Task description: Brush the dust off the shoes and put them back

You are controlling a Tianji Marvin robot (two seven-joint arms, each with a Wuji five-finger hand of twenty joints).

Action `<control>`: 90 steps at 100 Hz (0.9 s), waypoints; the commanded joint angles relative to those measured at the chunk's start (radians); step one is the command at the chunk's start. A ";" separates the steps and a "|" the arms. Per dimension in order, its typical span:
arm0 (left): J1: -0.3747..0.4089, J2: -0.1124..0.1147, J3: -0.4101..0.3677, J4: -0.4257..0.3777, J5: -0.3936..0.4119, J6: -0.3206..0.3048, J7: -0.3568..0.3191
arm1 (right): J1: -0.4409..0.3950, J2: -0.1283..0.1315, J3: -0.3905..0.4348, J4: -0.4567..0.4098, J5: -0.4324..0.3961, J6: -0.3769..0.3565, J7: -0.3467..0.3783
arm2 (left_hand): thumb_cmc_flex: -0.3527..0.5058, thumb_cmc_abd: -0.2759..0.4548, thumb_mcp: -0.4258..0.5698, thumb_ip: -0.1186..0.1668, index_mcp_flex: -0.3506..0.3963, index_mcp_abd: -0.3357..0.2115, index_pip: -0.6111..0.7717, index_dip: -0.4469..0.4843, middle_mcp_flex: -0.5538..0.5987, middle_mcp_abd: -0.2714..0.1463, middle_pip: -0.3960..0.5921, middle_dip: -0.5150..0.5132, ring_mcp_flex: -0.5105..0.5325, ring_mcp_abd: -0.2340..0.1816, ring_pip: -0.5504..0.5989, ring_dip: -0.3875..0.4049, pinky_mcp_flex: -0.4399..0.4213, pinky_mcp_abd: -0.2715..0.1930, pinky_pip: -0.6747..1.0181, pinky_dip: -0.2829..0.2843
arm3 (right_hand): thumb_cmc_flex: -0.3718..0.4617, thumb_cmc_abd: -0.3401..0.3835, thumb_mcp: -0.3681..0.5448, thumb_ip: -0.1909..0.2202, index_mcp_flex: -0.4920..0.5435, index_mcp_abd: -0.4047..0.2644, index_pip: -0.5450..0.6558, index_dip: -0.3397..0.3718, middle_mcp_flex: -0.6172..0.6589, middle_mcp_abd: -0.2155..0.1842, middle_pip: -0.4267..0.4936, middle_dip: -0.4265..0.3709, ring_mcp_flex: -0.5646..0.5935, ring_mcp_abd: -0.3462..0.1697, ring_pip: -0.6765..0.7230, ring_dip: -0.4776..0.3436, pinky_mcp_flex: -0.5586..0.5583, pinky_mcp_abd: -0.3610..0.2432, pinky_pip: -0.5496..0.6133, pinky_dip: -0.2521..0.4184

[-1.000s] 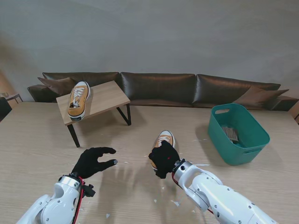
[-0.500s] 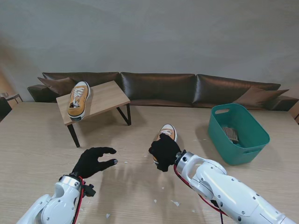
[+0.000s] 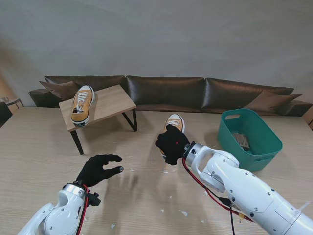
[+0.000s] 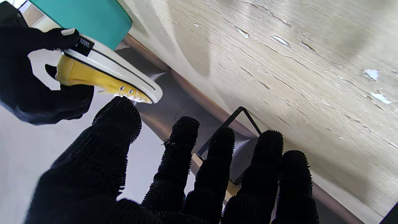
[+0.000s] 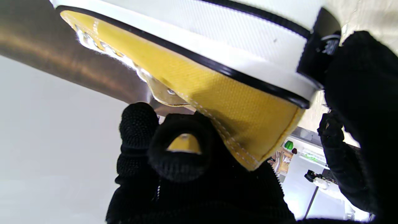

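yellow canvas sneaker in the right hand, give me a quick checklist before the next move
1. Right hand shut on the yellow canvas sneaker at the heel: ok.
2. Sneaker lifted off the light wooden table: ok.
3. Left hand open and free, fingers spread: ok.
4. Brush in the teal plastic basket: cannot tell; something grey lies inside.
5. Second yellow sneaker resting on the small wooden stand: ok.
6. Dust still on the held sneaker: cannot tell.

Yellow sneaker [image 3: 174, 122] lifted off the table, heel gripped, second yellow sneaker [image 3: 82, 105] flat on small bench [image 3: 112, 102]
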 commanded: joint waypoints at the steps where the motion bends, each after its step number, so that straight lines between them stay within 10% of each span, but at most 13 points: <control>1: -0.004 -0.007 -0.001 0.002 -0.007 0.008 -0.021 | 0.036 -0.005 0.004 -0.024 -0.007 -0.007 0.010 | 0.029 0.033 -0.019 0.030 0.009 0.006 0.001 0.005 0.005 0.001 -0.006 0.009 -0.025 0.019 0.003 0.003 -0.019 0.012 -0.030 0.018 | 0.200 0.004 0.208 0.061 0.129 0.046 0.330 0.119 0.054 -0.166 0.006 -0.009 0.011 -0.049 0.012 0.016 0.212 -0.015 -0.012 0.026; 43: -0.034 -0.010 0.007 0.012 -0.047 0.071 -0.040 | 0.217 -0.048 -0.129 0.084 0.071 0.019 -0.086 | 0.032 0.036 -0.019 0.030 0.011 0.009 0.001 0.005 0.004 0.005 -0.007 0.008 -0.034 0.021 -0.001 0.002 -0.022 0.012 -0.039 0.020 | 0.199 0.013 0.203 0.064 0.129 0.046 0.330 0.119 0.054 -0.165 0.006 -0.010 0.012 -0.050 0.011 0.018 0.215 -0.012 -0.016 0.031; 90: 0.004 -0.015 -0.027 -0.031 -0.020 0.138 -0.010 | 0.430 -0.183 -0.362 0.324 0.228 0.078 -0.292 | 0.031 0.041 -0.025 0.031 0.013 0.011 0.001 0.005 0.002 0.008 -0.008 0.008 -0.035 0.020 -0.002 0.002 -0.022 0.011 -0.047 0.026 | 0.198 0.023 0.200 0.067 0.128 0.047 0.329 0.119 0.049 -0.162 0.010 -0.014 0.012 -0.049 0.010 0.017 0.215 -0.010 -0.018 0.033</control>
